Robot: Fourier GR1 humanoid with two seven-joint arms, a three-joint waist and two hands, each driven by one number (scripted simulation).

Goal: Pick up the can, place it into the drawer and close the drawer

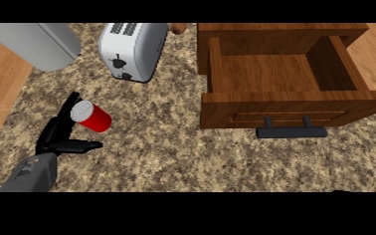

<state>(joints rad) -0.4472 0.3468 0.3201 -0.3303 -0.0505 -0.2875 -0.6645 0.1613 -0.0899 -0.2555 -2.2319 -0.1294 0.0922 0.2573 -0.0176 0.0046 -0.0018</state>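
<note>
— Head view first: how does the can (92, 116) stand?

— Upright, well left of the open drawer (283, 74); white top toward the upper left, red base toward the lower right.

— And the left hand (62, 135)?

— Left of the drawer too, beside the can: fingers run up along the can's left side, thumb juts right beneath it, not clearly closed round it.

— The toaster (133, 50)?

— Between can and drawer, farther back.

Wooden drawer (283, 72), speckled stone counter (176, 144)
</note>
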